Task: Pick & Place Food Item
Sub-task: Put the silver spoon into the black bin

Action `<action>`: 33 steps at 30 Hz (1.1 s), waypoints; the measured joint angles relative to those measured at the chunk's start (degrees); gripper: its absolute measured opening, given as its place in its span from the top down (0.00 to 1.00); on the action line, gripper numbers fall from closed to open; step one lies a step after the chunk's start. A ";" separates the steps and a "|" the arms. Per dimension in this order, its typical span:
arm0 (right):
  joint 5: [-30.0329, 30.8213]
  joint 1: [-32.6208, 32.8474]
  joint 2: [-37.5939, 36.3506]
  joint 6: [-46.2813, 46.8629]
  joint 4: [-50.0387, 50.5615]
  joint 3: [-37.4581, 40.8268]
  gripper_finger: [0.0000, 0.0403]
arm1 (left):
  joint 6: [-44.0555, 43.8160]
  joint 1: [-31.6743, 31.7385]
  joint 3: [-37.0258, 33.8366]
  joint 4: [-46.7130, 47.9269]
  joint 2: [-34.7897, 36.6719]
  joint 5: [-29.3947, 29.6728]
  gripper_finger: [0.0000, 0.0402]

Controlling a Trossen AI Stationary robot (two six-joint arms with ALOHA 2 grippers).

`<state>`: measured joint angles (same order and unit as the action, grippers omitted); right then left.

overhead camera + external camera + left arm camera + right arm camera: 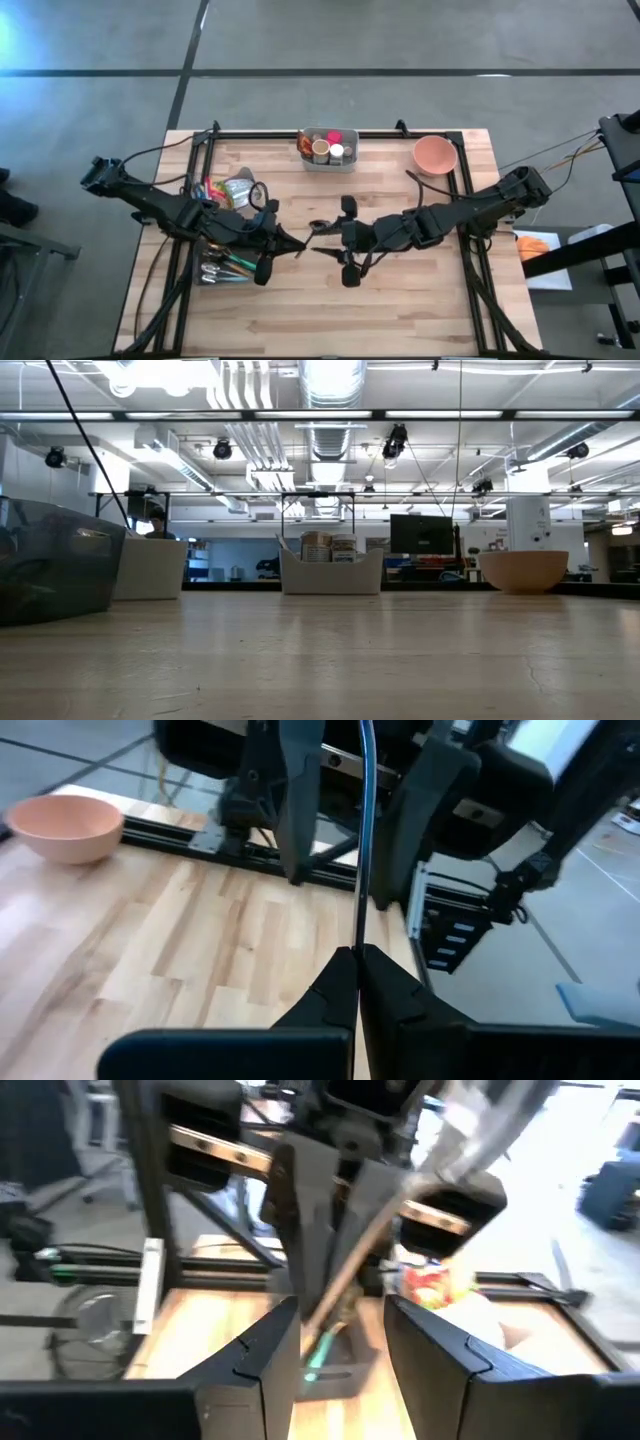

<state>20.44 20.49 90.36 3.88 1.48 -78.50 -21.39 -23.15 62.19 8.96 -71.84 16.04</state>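
We look straight down on a pale wooden table where two dark robot arms meet at the middle. The left gripper reaches in from the left with its fingers pressed together on a thin rod. In its own wrist view the left gripper pinches the rod's near end, and the rod runs straight away from it towards the other arm.

The right gripper reaches in from the right and faces the left one, tips almost meeting. Its fingers stand apart. Its wrist view shows the same rod in the gap of the right gripper, with space on each side. We cannot see either finger touching it.

The rod is a metal spoon. It is a utensil, not food. It is held above the table's centre, between the two grippers.

At the far edge sit a small tub of tins and, to its right, a pink bowl. A bin of packets and a tray of utensils lie under the left arm.

We judge the rod to be light and stiff, and smooth enough to slip or swivel in a weak pinch. The right gripper would do best to close squarely across it, just beyond the left fingertips. A hold near the very end could let it pivot.
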 joint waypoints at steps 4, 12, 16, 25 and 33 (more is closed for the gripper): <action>6.33 0.27 -1.23 0.55 2.74 0.00 0.65 | -0.34 -0.95 0.00 2.36 1.82 3.48 1.00; 21.28 0.55 -3.39 9.27 19.65 0.00 0.65 | -5.05 -1.89 0.02 10.80 5.71 8.94 1.00; 21.74 0.51 -3.30 12.46 26.27 0.00 0.65 | -7.15 -1.93 0.02 13.45 6.67 10.16 1.00; 21.55 0.51 -2.33 11.19 26.70 0.02 0.65 | -7.24 -1.93 0.02 13.87 6.98 10.14 1.00; 21.53 0.51 -2.11 11.16 26.62 0.02 0.65 | -9.10 -1.93 0.02 15.34 6.98 10.70 1.00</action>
<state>41.98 20.99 88.25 15.04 28.10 -78.48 -30.49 -25.08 62.22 24.30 -64.86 26.74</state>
